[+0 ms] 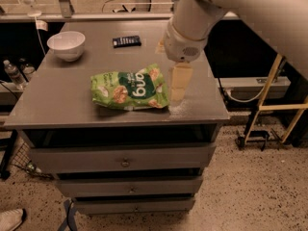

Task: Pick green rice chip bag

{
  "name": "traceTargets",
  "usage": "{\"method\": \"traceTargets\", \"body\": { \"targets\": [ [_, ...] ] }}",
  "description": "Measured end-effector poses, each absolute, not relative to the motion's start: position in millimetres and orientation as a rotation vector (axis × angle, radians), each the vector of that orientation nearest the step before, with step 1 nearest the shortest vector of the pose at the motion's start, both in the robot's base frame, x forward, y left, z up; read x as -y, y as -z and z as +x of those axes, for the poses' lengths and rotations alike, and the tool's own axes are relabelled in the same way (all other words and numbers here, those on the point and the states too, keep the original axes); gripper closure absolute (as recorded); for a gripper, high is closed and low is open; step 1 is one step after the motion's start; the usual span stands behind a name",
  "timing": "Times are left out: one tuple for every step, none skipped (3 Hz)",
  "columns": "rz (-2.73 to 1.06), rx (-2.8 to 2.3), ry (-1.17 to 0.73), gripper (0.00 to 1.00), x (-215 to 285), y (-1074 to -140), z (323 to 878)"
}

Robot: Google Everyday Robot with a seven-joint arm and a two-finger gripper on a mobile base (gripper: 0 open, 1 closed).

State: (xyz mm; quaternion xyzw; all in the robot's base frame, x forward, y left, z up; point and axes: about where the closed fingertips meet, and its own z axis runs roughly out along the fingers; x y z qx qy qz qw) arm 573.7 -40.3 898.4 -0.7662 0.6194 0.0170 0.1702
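The chip bag [129, 90], flat on the table [53, 107], was not yet grasped. The gripper [177, 84] was poised just beside it. The gripper was open.

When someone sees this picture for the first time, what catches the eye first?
The bright green chip bag lies near the front of the grey table. A big white arm reaches in from the upper right, its gripper just right of the bag. A white bowl stands at the far left.

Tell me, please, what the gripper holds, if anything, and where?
Nothing, it seems: the green rice chip bag lies flat on the table, the gripper hanging beside its right edge.
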Motion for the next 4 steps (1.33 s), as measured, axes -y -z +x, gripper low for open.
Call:
{"method": "traceTargets", "body": {
  "targets": [
    [-2.269,-1.702,-0.042,0.00,3,-888,581],
    [-2.330,-1.664,-0.072,0.00,-22,-878,591],
    [-2.360,-1.657,-0.124,0.00,-36,-866,601],
    [-2.376,-1.659,-0.162,0.15,-44,-855,606]
  ]
}}
